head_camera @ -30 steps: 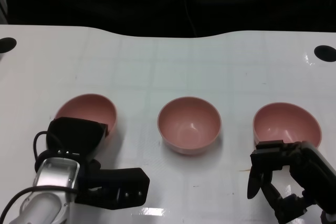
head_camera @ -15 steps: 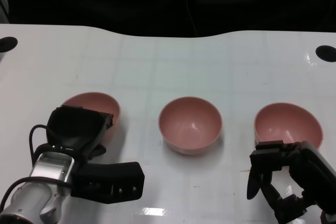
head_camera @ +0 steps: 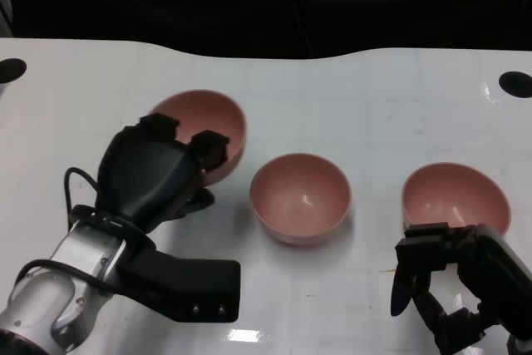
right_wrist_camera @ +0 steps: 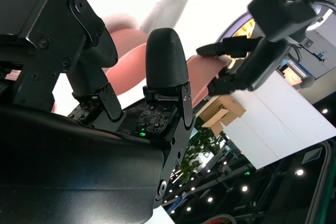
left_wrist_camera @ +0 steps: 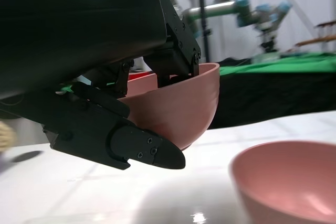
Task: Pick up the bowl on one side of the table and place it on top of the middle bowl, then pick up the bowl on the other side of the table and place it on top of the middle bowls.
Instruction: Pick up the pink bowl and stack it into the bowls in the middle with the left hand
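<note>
The lifted bowl (head_camera: 204, 130) sits in the left hand (head_camera: 150, 176); the middle bowl (head_camera: 299, 197) lies to that hand's right, the third bowl (head_camera: 453, 195) just beyond the right hand (head_camera: 453, 276).

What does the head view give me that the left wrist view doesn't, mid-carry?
Only the head view shows the right bowl, the right hand empty beside it, and the whole table layout.

Only the left wrist view shows the held bowl's underside clear of the table, plus another robot arm and a green surface behind.

Both show the left hand gripping the left bowl by its rim, and the middle bowl beside it.
</note>
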Motion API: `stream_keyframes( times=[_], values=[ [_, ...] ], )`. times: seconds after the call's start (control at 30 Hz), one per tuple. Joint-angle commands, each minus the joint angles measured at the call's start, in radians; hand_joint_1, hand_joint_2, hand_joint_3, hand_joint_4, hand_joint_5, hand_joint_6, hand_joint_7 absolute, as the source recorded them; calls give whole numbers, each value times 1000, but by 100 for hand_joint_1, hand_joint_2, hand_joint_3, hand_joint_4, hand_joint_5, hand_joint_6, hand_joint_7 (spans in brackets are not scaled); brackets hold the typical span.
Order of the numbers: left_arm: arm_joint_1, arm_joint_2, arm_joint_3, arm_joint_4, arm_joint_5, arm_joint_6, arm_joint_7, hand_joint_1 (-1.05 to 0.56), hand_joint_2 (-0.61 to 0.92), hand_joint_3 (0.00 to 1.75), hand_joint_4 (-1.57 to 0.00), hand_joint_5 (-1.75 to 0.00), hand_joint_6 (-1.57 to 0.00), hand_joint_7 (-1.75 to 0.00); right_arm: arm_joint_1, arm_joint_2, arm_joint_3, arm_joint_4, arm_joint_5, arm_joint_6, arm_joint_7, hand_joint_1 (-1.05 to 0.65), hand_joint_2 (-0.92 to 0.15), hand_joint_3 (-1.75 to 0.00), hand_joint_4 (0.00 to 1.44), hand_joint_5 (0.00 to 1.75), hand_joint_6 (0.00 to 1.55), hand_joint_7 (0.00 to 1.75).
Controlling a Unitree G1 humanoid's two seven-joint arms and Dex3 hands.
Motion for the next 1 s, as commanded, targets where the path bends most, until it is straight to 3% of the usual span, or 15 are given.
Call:
stream_keyframes(
  times=[0.03,0.1,0.13,0.17,0.33,0.47,0.67,0.93,1.0],
  values=[
    [-36,-1,24,11,-74,-82,-8,-21,89,11,-85,-175,-82,-125,0,-5,-3,-4,3,3,-7,21,-7,-169,96,174,97,128],
    [-63,-19,19,21,-119,-143,-33,-22,63,76,-88,-175,-86,-129,1,-4,-4,-5,-1,4,-9,22,-7,-169,97,173,97,128],
    [-76,-28,15,24,-135,-164,-49,-23,56,92,-89,-175,-85,-140,2,-4,-4,-8,-2,6,-9,22,-7,-169,97,173,97,128],
    [-87,-34,9,26,-138,-175,-61,-23,53,97,-90,-175,-84,-143,3,-3,-4,-9,-4,6,-11,23,-7,-169,97,173,97,128],
    [-128,-64,-11,55,-142,-224,-102,-20,43,95,-89,-175,-87,-134,0,-2,-2,-3,2,-2,-10,24,-7,-169,97,173,98,127],
    [-155,-83,-32,92,-132,-261,-117,-21,47,97,-91,-175,-82,-154,1,-5,0,-8,7,1,-5,23,-6,-168,97,173,97,127],
    [-188,-96,-70,125,-104,-276,-164,-27,53,93,-87,-175,-77,-156,0,-3,0,-4,3,-4,-9,20,-7,-169,97,175,97,127],
    [-200,-97,-92,142,-117,-282,-247,-29,60,79,-84,-172,-81,-133,1,-2,1,-13,-1,-4,-11,20,-6,-170,97,175,97,127],
    [-199,-98,-91,150,-141,-293,-276,-27,65,73,-84,-154,-82,-119,1,-2,2,-15,-2,-4,-10,20,-6,-170,97,175,96,127]
  ],
)
